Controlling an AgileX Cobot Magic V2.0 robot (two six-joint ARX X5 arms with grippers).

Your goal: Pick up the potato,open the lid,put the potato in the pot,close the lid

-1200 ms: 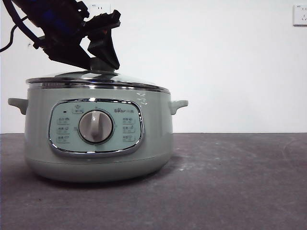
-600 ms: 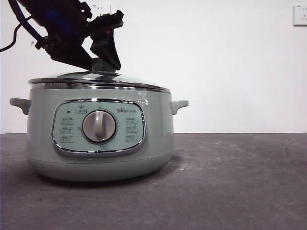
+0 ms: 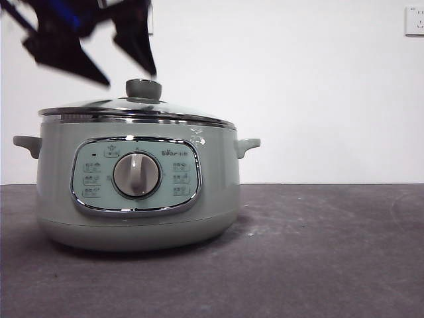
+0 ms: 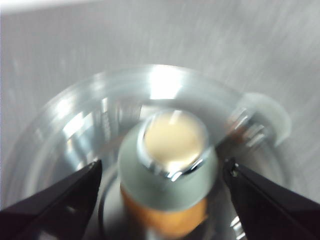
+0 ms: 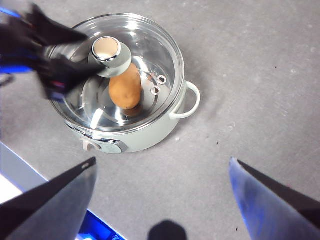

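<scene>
The pale green pot (image 3: pixel 132 199) stands on the table with the glass lid (image 3: pixel 179 110) resting closed on it. The potato (image 5: pixel 125 87) lies inside the pot, seen through the glass, and shows orange below the knob in the left wrist view (image 4: pixel 160 220). My left gripper (image 3: pixel 129 76) is open and empty, just above the lid's green knob (image 3: pixel 143 89), with a jaw on each side of the knob and clear of it (image 4: pixel 162 167). My right gripper (image 5: pixel 162 162) is open and empty, high above the table to the side of the pot.
The pot's two side handles (image 3: pixel 246 146) stick out left and right. The dark grey table (image 3: pixel 318 252) stretches to the right of the pot. A white wall with a socket (image 3: pixel 414 20) stands behind.
My left gripper has opened off the lid's knob and risen above it, blurred in motion. The lid stays resting on the pot.
</scene>
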